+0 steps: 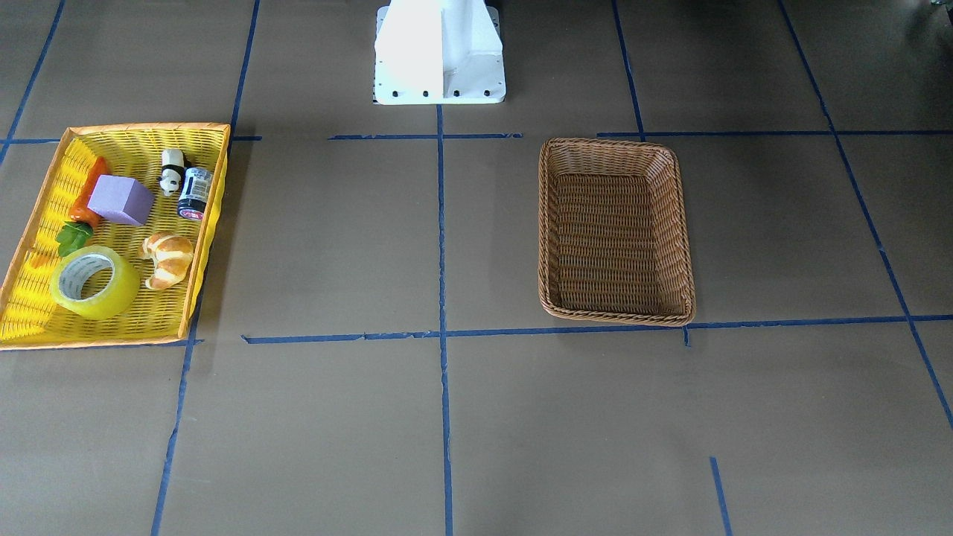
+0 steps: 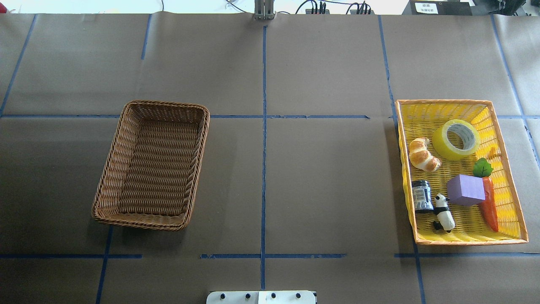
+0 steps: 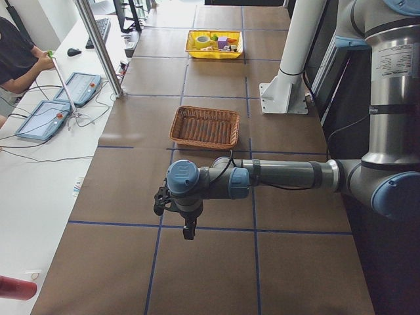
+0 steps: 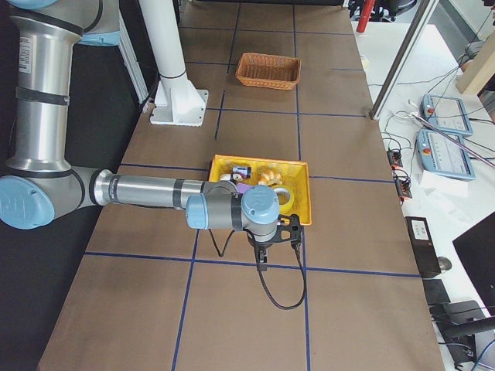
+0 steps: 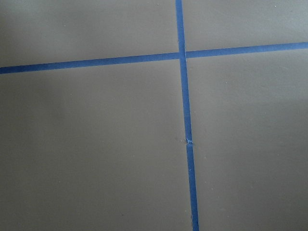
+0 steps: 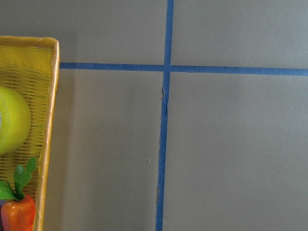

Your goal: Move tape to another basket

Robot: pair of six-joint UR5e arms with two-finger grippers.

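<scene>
- A brown paper-covered bench (image 2: 333, 181) under a blue tape grid (image 2: 263, 169).
- Robot's left: a rectangular brown woven wicker basket (image 2: 112, 169).
- Well apart: an orange-rimmed yellow plastic mesh basket (image 2: 424, 116).

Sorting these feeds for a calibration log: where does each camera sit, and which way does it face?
Front-facing: across the table, facing the robot, steeply down; white base at top.
Overhead: behind the robot, looking forward-down; white base at bottom.
Exterior left: table's end; left arm and left gripper near.
Exterior right: opposite end; right arm and right gripper near.
Left wrist: down on table, blue lines; no body.
Right wrist: down on yellow basket corner, tape; no body.
Shared: front-facing and overhead both show the wicker basket, mirrored.
</scene>
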